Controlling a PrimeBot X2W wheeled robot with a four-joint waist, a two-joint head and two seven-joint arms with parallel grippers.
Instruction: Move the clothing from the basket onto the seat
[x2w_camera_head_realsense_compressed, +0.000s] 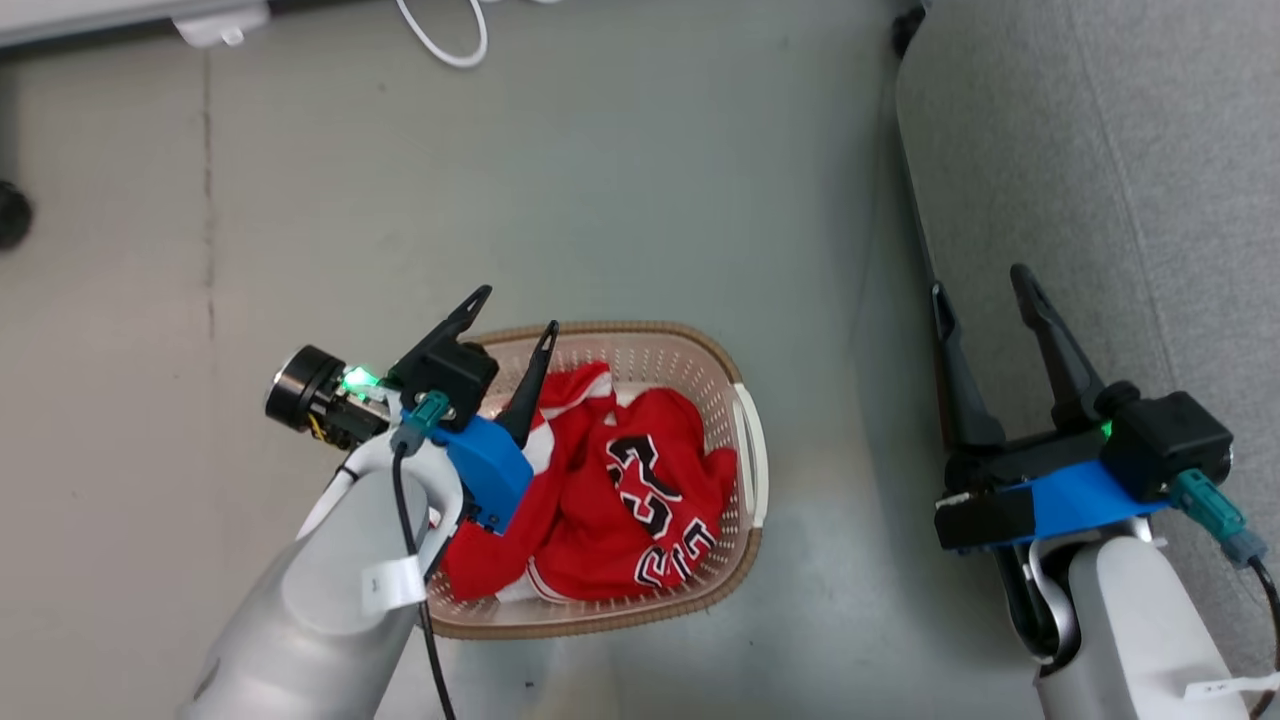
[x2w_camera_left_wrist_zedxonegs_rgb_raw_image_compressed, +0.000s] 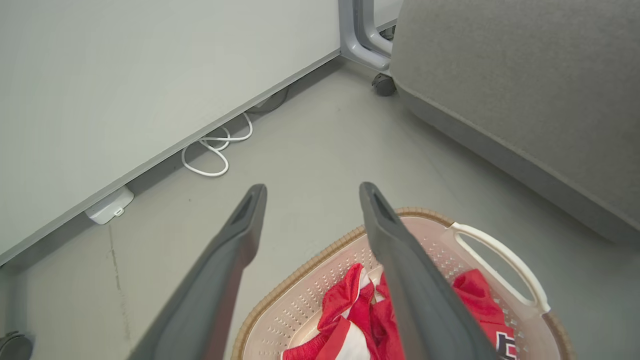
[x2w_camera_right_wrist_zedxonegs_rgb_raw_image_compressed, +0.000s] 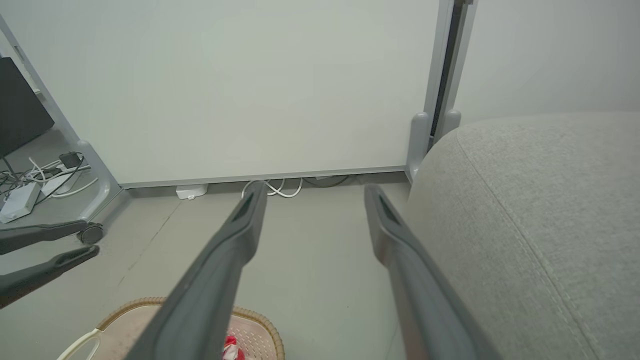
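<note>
1. The grey floor (x2w_camera_head_realsense_compressed: 600, 180) is the biggest thing. The basket and the seat both stand on it.
2. The seat (x2w_camera_head_realsense_compressed: 1100, 150) is big, grey and soft. It is on the right side of the head view, apart from the basket, with bare floor between them.
3. The basket (x2w_camera_head_realsense_compressed: 650, 360) sits on the floor to the left of the seat. It is cream with little holes, a brown rim and white handles.
4. The clothing (x2w_camera_head_realsense_compressed: 610, 500) is all inside the basket, in a crumpled red pile. One piece has black-and-white numbers, and one has white stripes.
5. The left gripper (x2w_camera_head_realsense_compressed: 518, 310) is over the left end of the basket. Its two dark fingers are wide apart. One finger points over the red clothes. I cannot tell if it touches them.
6. The right gripper (x2w_camera_head_realsense_compressed: 978, 280) is over the near edge of the seat. Its fingers are wide apart too.
7. A white cable (x2w_camera_head_realsense_compressed: 445, 45) lies looped on the floor by the wall, far from the basket.
</note>
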